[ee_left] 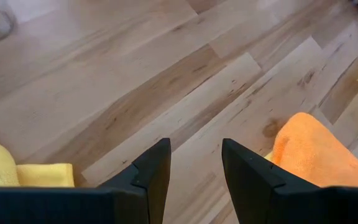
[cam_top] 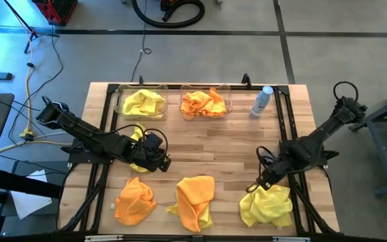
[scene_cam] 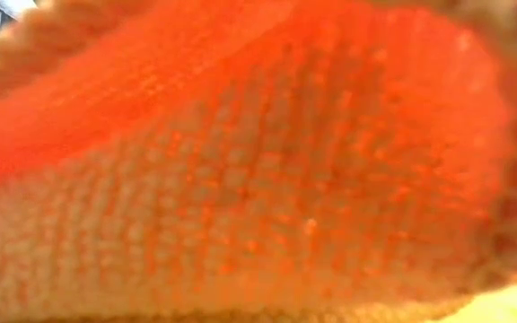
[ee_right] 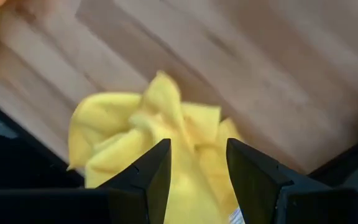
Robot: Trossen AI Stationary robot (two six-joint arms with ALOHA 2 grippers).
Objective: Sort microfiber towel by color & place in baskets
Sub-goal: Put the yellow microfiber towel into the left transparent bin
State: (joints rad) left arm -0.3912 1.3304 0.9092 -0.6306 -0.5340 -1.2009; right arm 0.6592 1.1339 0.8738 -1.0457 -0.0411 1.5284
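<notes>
Yellow towel (ee_right: 148, 146) lay under the right gripper (ee_right: 196, 163), fingers apart, empty, left gripper (ee_left: 194, 163) likewise open over the desk (ee_left: 166, 74).

2 dark jointed arms, black cables looped alongside, each claw (ee_left: 194, 168) with 2 black wedge-shaped fingers

1. I see a table (cam_top: 234, 138) of pale wood planks, smooth and matt, with visible grain.
2. The orange towel (scene_cam: 258, 170) is soft cloth with a nubby, looped weave.
3. The yellow towel (ee_right: 148, 134) looks like plush, crumpled fabric.
4. The baskets (cam_top: 228, 91) are clear, glossy plastic.
5. The right gripper (ee_right: 196, 177) has fingers of smooth, matt black plastic.
</notes>
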